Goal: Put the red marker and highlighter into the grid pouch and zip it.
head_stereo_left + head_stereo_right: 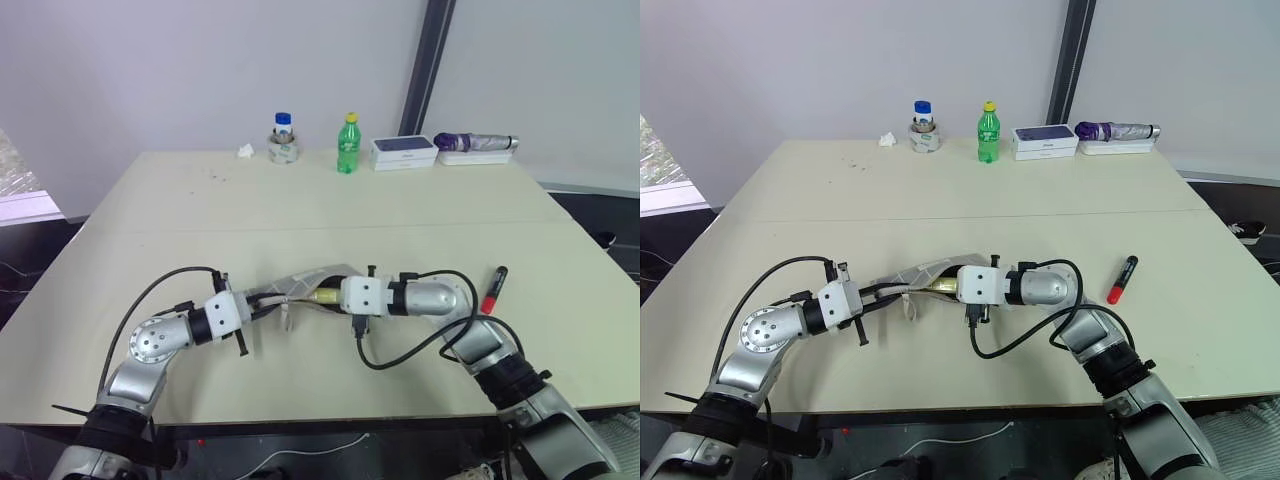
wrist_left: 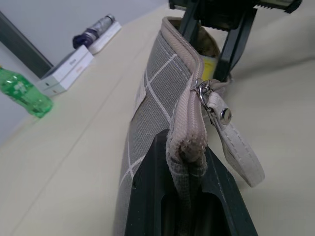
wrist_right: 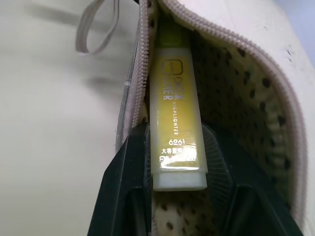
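Highlighter (image 3: 176,132), clamped in right hand (image 3: 174,196), half hidden inside grid pouch (image 2: 162,98); left hand (image 2: 182,196) pinches pouch end.

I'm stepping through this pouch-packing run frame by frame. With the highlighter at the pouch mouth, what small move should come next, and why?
Probably push the highlighter a little deeper, then let go. The right gripper grips it with its front end already inside the open grid pouch, which the left gripper pinches at one end. The red marker lies on the table.

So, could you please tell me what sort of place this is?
Probably a lab or office test room: a plain beige table against bare white walls, with a green bottle, a white box and a folded umbrella lined up at the back.
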### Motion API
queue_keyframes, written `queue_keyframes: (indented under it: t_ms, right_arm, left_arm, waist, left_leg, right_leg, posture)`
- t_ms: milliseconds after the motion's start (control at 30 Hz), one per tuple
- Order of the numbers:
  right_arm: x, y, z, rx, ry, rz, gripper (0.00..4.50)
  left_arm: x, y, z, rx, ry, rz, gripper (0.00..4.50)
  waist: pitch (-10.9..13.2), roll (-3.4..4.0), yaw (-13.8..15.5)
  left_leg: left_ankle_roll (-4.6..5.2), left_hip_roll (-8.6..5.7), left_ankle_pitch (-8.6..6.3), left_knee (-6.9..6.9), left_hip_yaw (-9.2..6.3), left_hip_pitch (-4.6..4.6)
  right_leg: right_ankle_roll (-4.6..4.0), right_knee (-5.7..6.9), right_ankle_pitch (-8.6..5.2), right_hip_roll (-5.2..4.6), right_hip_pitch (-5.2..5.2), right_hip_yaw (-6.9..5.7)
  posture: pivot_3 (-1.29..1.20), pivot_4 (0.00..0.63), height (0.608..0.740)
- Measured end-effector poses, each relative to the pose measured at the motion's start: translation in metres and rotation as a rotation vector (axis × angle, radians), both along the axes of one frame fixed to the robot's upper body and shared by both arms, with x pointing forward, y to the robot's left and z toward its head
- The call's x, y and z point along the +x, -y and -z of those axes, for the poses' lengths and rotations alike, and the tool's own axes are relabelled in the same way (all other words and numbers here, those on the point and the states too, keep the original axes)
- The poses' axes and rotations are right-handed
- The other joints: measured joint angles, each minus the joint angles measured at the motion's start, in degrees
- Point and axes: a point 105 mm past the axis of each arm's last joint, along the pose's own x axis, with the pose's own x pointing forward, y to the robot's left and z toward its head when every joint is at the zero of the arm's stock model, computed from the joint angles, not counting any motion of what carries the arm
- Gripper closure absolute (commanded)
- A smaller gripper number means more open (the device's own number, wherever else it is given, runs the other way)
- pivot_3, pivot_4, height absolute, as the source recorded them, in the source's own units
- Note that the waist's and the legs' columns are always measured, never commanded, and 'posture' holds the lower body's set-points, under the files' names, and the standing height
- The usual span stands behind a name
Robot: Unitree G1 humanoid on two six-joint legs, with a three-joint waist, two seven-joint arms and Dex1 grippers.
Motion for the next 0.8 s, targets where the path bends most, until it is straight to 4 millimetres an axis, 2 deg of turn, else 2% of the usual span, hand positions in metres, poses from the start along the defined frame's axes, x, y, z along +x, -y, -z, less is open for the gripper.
queue_keyframes:
  t_ms: [167, 233, 333, 400, 500, 600, 667, 733, 800]
  right_arm:
    - [-0.005, -0.002, 0.000, 0.020, -0.054, -0.033, 1.14]
    - [-0.004, 0.002, -0.007, 0.042, -0.046, -0.028, 0.15]
    - [-0.005, 0.014, -0.022, 0.065, -0.030, -0.006, 0.04]
    - [-0.012, 0.024, -0.030, 0.070, -0.050, 0.001, 0.04]
    - [-0.024, 0.037, -0.030, 0.093, -0.094, 0.033, 0.04]
    - [-0.036, 0.050, -0.025, 0.199, -0.176, 0.095, 0.04]
    - [-0.039, 0.066, -0.023, 0.373, -0.224, 0.216, 0.04]
    - [-0.032, 0.083, -0.019, 0.522, -0.249, 0.376, 0.04]
    - [-0.016, 0.117, -0.012, 0.604, -0.196, 0.661, 0.04]
  left_arm:
    - [-0.001, -0.001, -0.002, -0.004, 0.006, 0.004, 4.50]
    - [-0.001, -0.001, -0.003, -0.004, 0.010, 0.004, 4.50]
    - [0.003, -0.004, -0.003, -0.027, 0.011, -0.028, 4.50]
    - [0.007, -0.008, -0.005, -0.057, 0.020, -0.065, 4.50]
    - [0.008, -0.010, -0.004, -0.075, 0.022, -0.091, 4.50]
    - [0.008, -0.009, 0.000, -0.074, 0.017, -0.096, 4.50]
    - [0.010, -0.009, 0.002, -0.077, 0.020, -0.101, 4.50]
    - [0.013, -0.008, 0.003, -0.081, 0.018, -0.106, 4.50]
    - [0.015, -0.007, 0.005, -0.082, 0.016, -0.107, 4.50]
  waist:
    - [0.00, 0.00, -0.08]
    - [0.00, 0.00, -0.01]
    - [0.00, 0.00, 0.09]
    - [0.00, 0.00, 0.11]
    - [0.00, 0.00, 0.06]
    - [0.00, 0.00, 0.18]
    - [-0.01, -0.03, 0.38]
    - [-0.01, -0.02, 0.31]
    - [-0.01, -0.02, 0.20]
  left_leg:
    - [0.01, 0.01, -0.01, 0.00, 0.00, 0.01]
    - [0.01, 0.01, -0.01, 0.01, 0.00, 0.00]
    - [0.02, 0.02, -0.01, 0.02, -0.02, 0.00]
    - [0.03, 0.03, -0.02, 0.01, -0.05, 0.00]
    - [0.03, 0.03, -0.02, 0.00, -0.04, 0.01]
    - [0.03, 0.03, -0.02, 0.00, -0.03, 0.02]
    - [0.03, 0.03, -0.02, 0.01, -0.05, 0.03]
    - [0.03, 0.02, -0.02, 0.04, -0.03, 0.05]
    - [0.03, 0.00, -0.02, 0.07, -0.03, 0.06]
  right_leg:
    - [0.00, 0.00, 0.00, 0.00, 0.01, 0.00]
    - [0.00, 0.00, 0.00, -0.01, 0.01, 0.00]
    - [0.00, 0.00, 0.00, -0.01, 0.02, 0.00]
    - [0.00, -0.01, 0.00, -0.01, 0.03, -0.01]
    - [0.00, -0.02, 0.00, -0.03, 0.04, 0.00]
    - [0.00, -0.03, 0.00, -0.02, 0.07, -0.02]
    - [0.00, -0.05, 0.00, -0.03, 0.14, -0.05]
    - [0.01, -0.02, 0.01, -0.04, 0.15, -0.04]
    - [0.01, 0.03, 0.02, -0.03, 0.13, -0.03]
  posture:
    - [0.00, 0.150, 0.740]
    - [0.00, 0.150, 0.740]
    - [0.00, 0.150, 0.740]
    - [0.00, 0.150, 0.740]
    - [0.00, 0.150, 0.740]
    - [0.00, 0.150, 0.740]
    - [0.00, 0.150, 0.740]
    - [0.00, 0.150, 0.740]
    - [0.00, 0.150, 0.740]
